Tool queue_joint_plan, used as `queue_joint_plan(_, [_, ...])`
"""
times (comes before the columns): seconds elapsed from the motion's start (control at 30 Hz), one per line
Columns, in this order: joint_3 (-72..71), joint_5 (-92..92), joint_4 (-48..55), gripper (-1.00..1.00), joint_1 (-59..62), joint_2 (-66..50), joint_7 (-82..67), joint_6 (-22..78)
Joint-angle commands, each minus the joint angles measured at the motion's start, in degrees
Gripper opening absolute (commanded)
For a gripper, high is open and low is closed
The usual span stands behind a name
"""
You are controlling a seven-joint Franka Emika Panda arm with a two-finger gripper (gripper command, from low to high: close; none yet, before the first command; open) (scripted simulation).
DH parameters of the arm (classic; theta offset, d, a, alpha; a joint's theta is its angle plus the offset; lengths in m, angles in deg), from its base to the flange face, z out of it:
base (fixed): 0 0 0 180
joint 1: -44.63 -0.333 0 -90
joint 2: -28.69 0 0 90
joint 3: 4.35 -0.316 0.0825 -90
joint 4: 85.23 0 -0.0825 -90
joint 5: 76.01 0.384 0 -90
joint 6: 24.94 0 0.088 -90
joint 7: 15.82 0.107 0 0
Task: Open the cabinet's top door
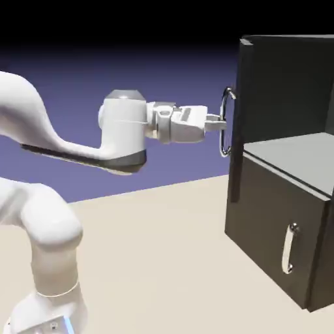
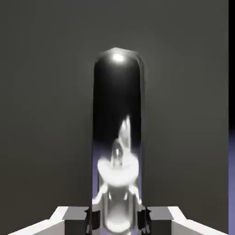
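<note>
Standing cabinet [image 1: 271, 212]: upper compartment exposed.
Top door [image 1: 241, 130]: swung out at the cabinet's front.
Gripper [image 2: 118, 219]: pinched around the handle [image 2: 117, 92], on the door's outer side.
Handle: mounted upright, crosswise to the reach; further pull to be directed away from the cabinet.

Mirror-bright upright handle [image 2: 117, 96] on a dark grey panel [image 2: 50, 114], pincer [image 2: 117, 221] closed on its middle

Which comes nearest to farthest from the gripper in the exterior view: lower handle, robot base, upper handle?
From the gripper:
1. Upper handle: right between the fingertips.
2. Lower handle: below, toward the view's right.
3. Robot base: bottom left corner.
</note>
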Motion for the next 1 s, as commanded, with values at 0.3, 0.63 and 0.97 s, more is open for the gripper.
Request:
queue_joint_plan(0.3, [-20.0, 24.7, -3.5, -1.0, -1.1, 4.5, -5.4, 18.9])
queue_joint_plan(0.63, [-40.8, 45.5, 4.2, -1.0, -0.5, -3.0, -4.5, 40.5])
queue_joint_plan(0.97, [-61.5, 58.7, 21.7, -1.0, 10.7, -17.7, -0.4, 62.8])
